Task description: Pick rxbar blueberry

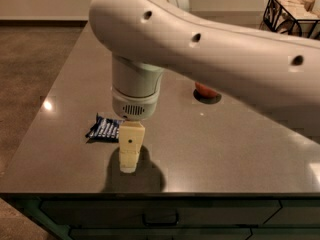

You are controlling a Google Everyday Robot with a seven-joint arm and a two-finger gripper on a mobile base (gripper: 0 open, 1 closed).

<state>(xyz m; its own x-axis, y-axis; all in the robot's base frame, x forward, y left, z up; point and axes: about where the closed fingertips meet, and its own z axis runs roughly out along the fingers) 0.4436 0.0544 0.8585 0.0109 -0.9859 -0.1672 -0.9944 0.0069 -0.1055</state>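
Note:
The rxbar blueberry [103, 128] is a small flat dark blue wrapper with white stripes, lying on the grey table [210, 144] near its front left. The gripper [129, 159] hangs from the large white arm, just right of and slightly in front of the bar, its cream finger pointing down close to the tabletop. The bar's right end is partly hidden behind the gripper. Nothing shows held in the gripper.
A red apple [204, 90] sits mid-table, mostly hidden under the arm. A black wire basket [292, 14] stands at the far right back. The table's front edge runs just below the gripper, with drawers beneath. The arm hides the table's back middle.

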